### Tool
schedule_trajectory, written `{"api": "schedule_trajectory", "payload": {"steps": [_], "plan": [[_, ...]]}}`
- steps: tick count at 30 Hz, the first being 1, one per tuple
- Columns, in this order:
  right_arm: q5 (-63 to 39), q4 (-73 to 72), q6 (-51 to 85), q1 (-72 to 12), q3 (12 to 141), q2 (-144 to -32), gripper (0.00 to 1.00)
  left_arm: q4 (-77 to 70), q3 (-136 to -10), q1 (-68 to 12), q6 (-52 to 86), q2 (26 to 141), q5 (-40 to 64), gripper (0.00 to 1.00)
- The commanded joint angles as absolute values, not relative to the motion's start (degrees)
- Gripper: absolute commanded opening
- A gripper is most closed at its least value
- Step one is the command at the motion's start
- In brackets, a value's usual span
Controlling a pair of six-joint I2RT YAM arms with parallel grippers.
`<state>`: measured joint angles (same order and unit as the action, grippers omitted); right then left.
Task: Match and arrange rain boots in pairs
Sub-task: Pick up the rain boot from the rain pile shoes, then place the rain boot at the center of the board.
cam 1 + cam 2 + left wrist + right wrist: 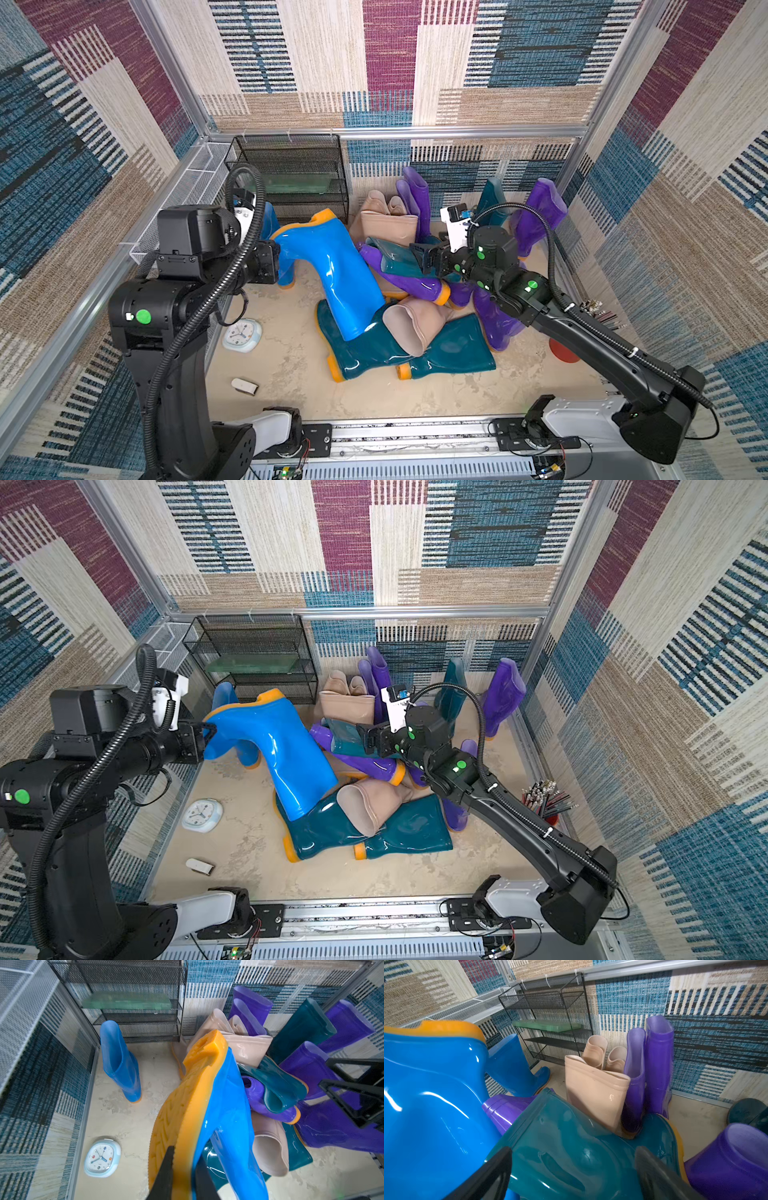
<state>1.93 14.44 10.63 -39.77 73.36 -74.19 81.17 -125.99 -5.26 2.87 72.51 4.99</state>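
2 bright blue boots: tilted blue boot (pixel 332 270) pinched at toe sole by left gripper (pixel 182 1159), shaft hanging over pile (pixel 415 328); mate (pixel 120 1064) upright beside rack (pixel 291 174). Right gripper (pixel 573 1151) spread above teal boot (pixel 560 1118). Raise shaft clear, stand beside mate.

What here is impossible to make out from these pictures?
Boots low in the pile: both top views, covered by the bright blue boot and others.
Red round object: top view, mostly behind the right arm.
Small white item on floor: too small to name.
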Motion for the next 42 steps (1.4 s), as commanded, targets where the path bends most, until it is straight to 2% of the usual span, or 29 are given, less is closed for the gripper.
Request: {"api": "schedule_trajectory", "payload": {"steps": [1,4,15,19,24,28,32,36,42], "plan": [[0.87,13.26,10.55,-39.73,74.23,-75.89,0.95,74.46,-128.54,-5.28,3.95,73.46,6.12,0.00],[0.60,13.26,10.38,-39.33,74.21,-77.05,0.95,73.82,-131.53,-5.27,3.87,74.22,4.22,0.00],[-0.74,17.29,7.55,-37.41,77.90,-76.59,0.95,69.60,-135.97,-5.27,4.64,77.88,7.85,0.00],[3.11,18.50,4.74,-37.70,77.78,-75.85,0.95,67.85,-139.97,-5.22,5.56,79.58,6.59,0.00],[14.69,16.57,-0.89,-42.15,74.59,-74.00,0.95,65.84,-142.47,-4.93,7.52,82.75,8.39,0.00],[20.12,13.98,-5.07,-46.63,72.01,-70.71,0.95,64.24,-143.88,-3.59,10.33,85.08,11.14,0.00],[29.23,10.58,-12.31,-54.11,66.64,-67.97,0.95,62.60,-143.83,-1.21,13.70,87.03,15.94,0.00],[39.24,4.85,-18.37,-63.52,62.10,-69.26,0.95,61.85,-142.18,-0.30,14.80,87.68,18.18,0.00],[50.87,-7.67,-24.64,-69.61,61.25,-75.57,0.95,59.36,-135.57,0.04,15.03,86.18,18.29,0.00]]}}
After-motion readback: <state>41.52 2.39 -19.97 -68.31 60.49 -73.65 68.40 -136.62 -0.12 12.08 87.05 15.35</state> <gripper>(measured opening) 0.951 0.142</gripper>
